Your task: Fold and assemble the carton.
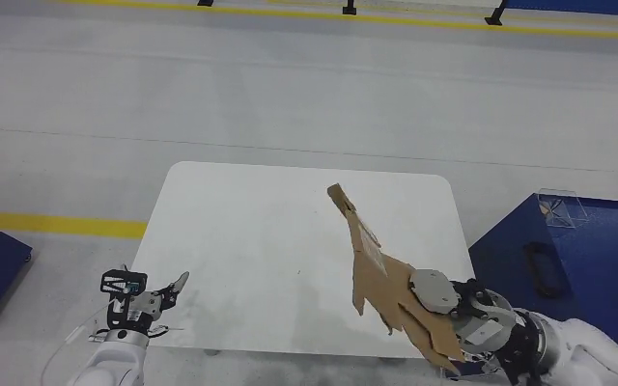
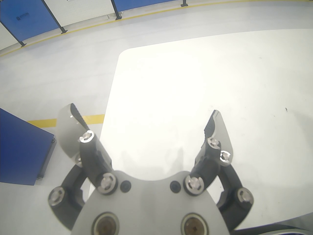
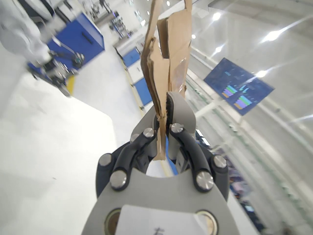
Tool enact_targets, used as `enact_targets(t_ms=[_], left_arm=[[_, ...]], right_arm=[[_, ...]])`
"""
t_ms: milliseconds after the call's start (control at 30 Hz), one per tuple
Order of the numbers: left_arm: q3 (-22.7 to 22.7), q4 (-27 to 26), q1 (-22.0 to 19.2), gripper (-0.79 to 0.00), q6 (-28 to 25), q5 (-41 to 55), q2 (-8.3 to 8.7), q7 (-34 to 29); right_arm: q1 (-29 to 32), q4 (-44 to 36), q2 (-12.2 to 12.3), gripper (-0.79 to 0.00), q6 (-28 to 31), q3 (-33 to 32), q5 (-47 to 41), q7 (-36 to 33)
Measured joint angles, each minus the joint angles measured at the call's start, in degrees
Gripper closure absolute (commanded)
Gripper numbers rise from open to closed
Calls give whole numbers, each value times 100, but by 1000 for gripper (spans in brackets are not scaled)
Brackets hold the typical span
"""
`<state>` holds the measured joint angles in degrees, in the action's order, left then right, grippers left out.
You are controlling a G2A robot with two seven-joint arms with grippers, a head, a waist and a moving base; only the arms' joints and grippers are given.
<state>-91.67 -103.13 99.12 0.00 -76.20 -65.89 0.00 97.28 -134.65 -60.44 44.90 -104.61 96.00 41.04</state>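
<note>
The right pincer (image 3: 163, 110) is clamped on the lower edge of the carton (image 3: 160, 59), a flattened piece of brown cardboard. In the top view it sits at about 5 o'clock on the white desk (image 1: 251, 251), at the near edge. From there the carton is held tilted, clear of the desk surface, and stretches toward 11 o'clock over the desk. The left pincer (image 2: 144, 119) hangs at the 7 o'clock corner, its fingers (image 2: 215, 125) wide apart with nothing between them.
</note>
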Motion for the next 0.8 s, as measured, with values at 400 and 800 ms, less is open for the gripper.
enact_targets(t_ms=[400,800], left_arm=[[0,0,0,-785,0,0,0,0],[0,0,0,-785,0,0,0,0]], right_arm=[[-518,734,635,0,1309,1301,-6535,-3602],[-2307,2635,1000,0,669,4029,-12903,-8241]])
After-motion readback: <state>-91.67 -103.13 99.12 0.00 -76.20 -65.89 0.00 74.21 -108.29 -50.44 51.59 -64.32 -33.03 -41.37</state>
